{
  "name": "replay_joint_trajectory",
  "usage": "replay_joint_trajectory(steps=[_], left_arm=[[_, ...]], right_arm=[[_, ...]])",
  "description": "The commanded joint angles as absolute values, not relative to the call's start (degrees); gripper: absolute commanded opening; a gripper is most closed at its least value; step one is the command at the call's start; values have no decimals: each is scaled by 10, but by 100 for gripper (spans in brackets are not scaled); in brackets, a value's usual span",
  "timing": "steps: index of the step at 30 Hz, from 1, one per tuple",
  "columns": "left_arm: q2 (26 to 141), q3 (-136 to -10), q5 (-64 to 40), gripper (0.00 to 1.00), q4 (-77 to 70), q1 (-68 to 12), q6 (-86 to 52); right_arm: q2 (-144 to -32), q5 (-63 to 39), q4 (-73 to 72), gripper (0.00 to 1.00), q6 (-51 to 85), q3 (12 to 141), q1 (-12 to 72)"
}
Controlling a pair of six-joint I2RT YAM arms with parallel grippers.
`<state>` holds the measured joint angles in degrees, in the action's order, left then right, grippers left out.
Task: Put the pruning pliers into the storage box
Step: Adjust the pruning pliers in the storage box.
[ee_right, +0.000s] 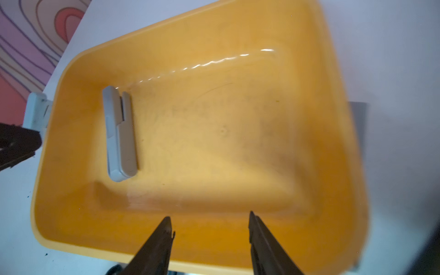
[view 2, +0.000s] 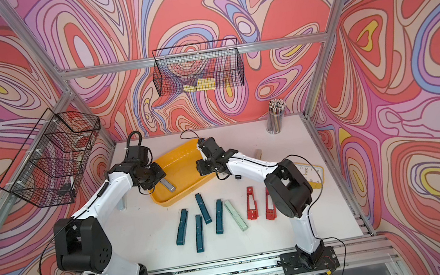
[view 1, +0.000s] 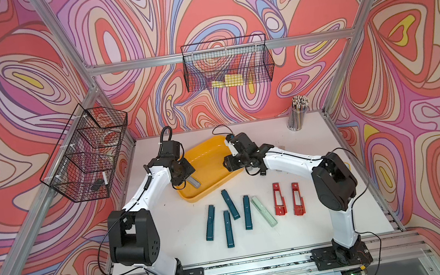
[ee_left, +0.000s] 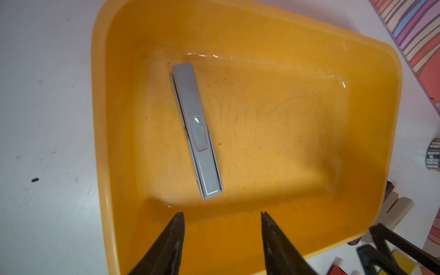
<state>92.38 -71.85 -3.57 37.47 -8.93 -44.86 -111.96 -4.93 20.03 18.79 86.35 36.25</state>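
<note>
Wrist and top views showed the left hand (ee_left: 222,213) part-open and empty over the storage box (ee_left: 262,31), right hand (ee_right: 209,214) likewise, grey pruning pliers (ee_left: 195,128) flat inside, teal pliers (view 1: 210,222) between box and worktop (view 1: 301,232) front edge; they looked light, stiff, slick, so I'd pinch mid-length.

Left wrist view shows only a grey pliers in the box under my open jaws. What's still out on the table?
Observer: In both top views seven lie in front of the box: four teal pliers, one mint pliers, two red pliers.
Operator: Which lies nearest the box?
Observer: One of the teal pliers, its end close to the front rim, not touching.
Operator: And my other arm?
Observer: The right gripper hangs over the box, open and empty.
</note>
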Motion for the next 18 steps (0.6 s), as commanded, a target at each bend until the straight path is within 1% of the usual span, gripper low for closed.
replay_joint_trajectory(steps=[1,4,6,10,18], left_arm=[[942,-742,38,51,433,-108,-508],[964,-767,65,52,455,-131,-535],[978,-783,86,56,467,-143,-552],[998,-785,82,64,461,-154,-573],[1004,-733,76,64,419,-158,-588]], right_arm=[[-1082,-61,185,56,180,833,360],[-1066,-78,174,56,182,810,348],[-1060,-92,167,56,182,797,340],[-1048,-113,169,56,178,777,324],[-989,-131,150,58,182,702,283]])
